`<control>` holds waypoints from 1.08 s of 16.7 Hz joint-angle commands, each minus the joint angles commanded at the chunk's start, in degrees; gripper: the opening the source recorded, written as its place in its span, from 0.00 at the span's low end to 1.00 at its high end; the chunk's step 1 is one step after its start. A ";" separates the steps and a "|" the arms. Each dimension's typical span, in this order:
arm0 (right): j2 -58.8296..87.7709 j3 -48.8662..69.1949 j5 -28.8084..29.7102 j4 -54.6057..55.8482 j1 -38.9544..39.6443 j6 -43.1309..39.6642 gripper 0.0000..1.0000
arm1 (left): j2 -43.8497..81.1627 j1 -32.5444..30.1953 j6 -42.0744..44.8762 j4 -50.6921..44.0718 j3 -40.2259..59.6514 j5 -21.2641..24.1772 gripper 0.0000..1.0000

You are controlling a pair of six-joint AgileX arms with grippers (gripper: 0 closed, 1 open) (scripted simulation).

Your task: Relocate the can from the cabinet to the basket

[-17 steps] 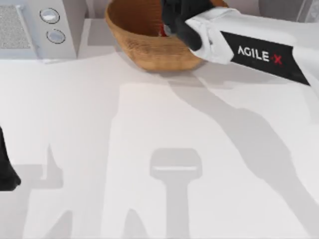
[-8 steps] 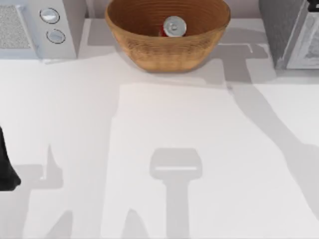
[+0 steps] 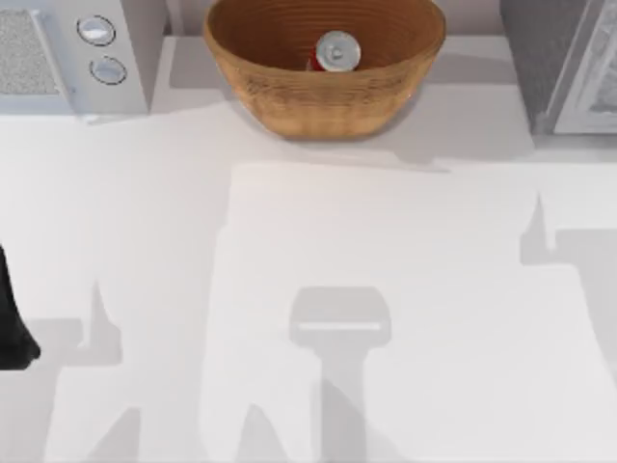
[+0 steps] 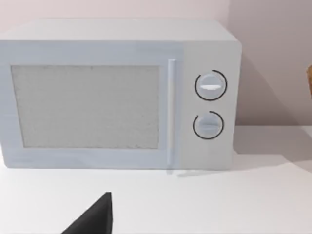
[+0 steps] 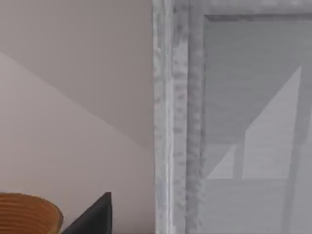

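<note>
The can (image 3: 336, 51), with a silver top and a red side, lies tilted inside the tan wicker basket (image 3: 289, 92) at the back middle of the table. The dark grey cabinet (image 3: 540, 68) with its pale door (image 3: 593, 92) stands at the back right. In the right wrist view, a dark part of my right gripper (image 5: 92, 220) shows close to the white-framed cabinet door (image 5: 243, 122), with the basket rim (image 5: 24, 212) off to one side. My left arm (image 3: 12, 323) is parked at the table's left edge, and its gripper (image 4: 92, 220) faces the microwave. Nothing touches the can.
A white microwave (image 3: 67, 53) with two round knobs (image 3: 96, 31) stands at the back left, beside the basket. The broad white tabletop (image 3: 318, 251) in front of the basket carries only arm shadows.
My right arm, which reached over the basket a second ago, has drawn back to the right and out of the top view. The can stays in the basket, now uncovered.
</note>
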 joint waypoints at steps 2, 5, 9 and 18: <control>-11.46 -10.08 -3.18 -2.31 -3.17 -0.10 1.00 | 0.00 0.00 0.00 0.00 0.00 0.00 1.00; -24.31 -22.15 -7.27 -5.18 -7.23 -0.23 1.00 | 0.00 0.00 0.00 0.00 0.00 0.00 1.00; -33.12 -30.49 -10.49 -7.34 -10.40 -0.34 1.00 | 0.00 0.00 0.00 0.00 0.00 0.00 1.00; -31.73 -30.11 -12.24 -5.53 -12.29 -0.26 1.00 | 0.00 0.00 0.00 0.00 0.00 0.00 1.00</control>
